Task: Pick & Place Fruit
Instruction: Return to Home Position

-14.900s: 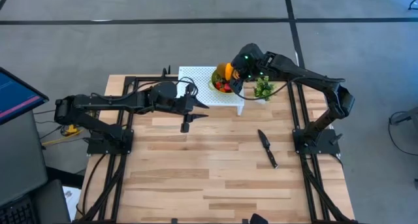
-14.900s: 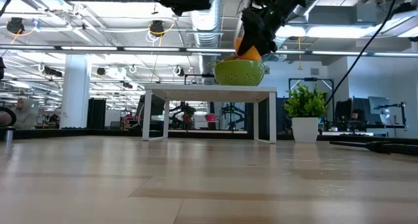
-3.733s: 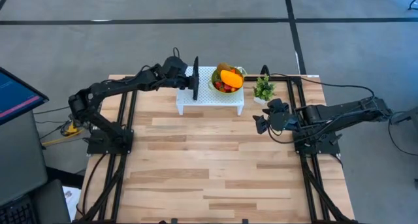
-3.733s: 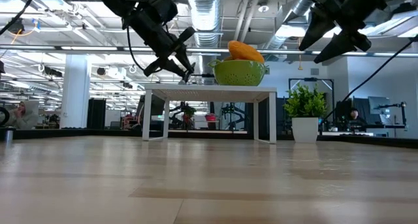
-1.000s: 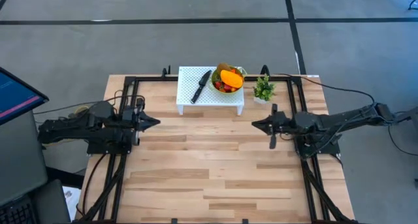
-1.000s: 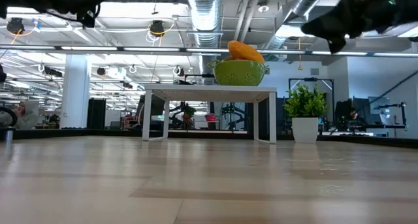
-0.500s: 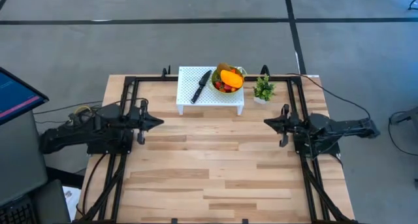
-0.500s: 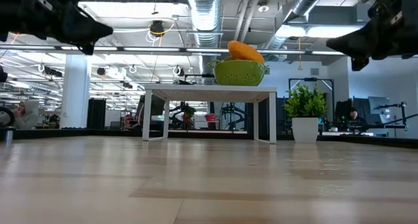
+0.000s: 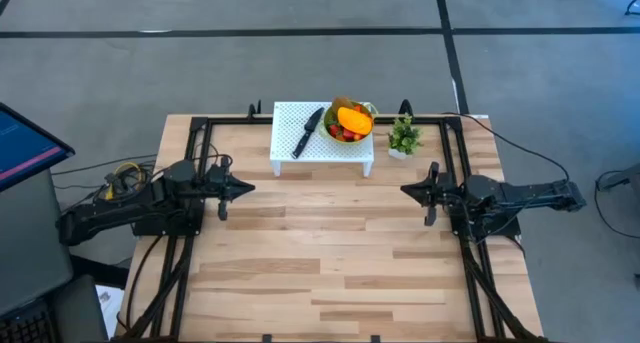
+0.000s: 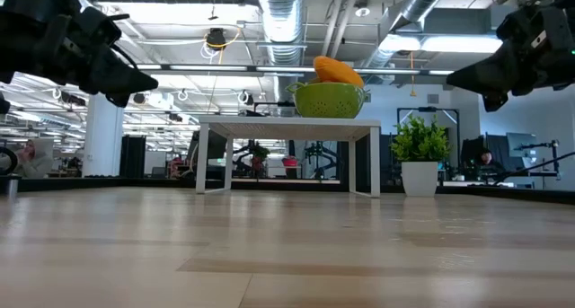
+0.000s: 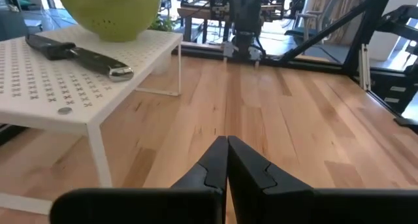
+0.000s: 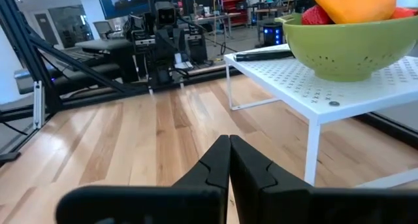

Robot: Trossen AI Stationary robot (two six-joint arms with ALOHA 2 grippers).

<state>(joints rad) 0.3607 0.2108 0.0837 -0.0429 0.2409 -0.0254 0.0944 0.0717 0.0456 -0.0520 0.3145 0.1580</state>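
The fruit lies in a green bowl [image 9: 346,123] on the right half of a white perforated stand [image 9: 322,140] at the table's far middle; an orange-yellow mango [image 12: 356,3] tops red berries [image 9: 343,132]. A black knife [image 9: 307,131] lies on the stand's left half. My left gripper [image 9: 248,189] is shut and empty, low over the table's left side, pointing right. My right gripper [image 9: 405,191] is shut and empty over the right side, pointing left. Both are well short of the stand.
A small green potted plant [image 9: 403,137] stands on the table just right of the stand. Black frame rails [image 9: 200,143] run along the table's left, far and right sides. Bare wood lies between the two grippers and toward the near edge.
My left gripper has sunk and drawn back toward the table's left edge, closing. My right gripper has drawn back toward the right edge and sunk, then kept still, now shut. The bowl has not moved; the knife has moved from the table onto the stand.
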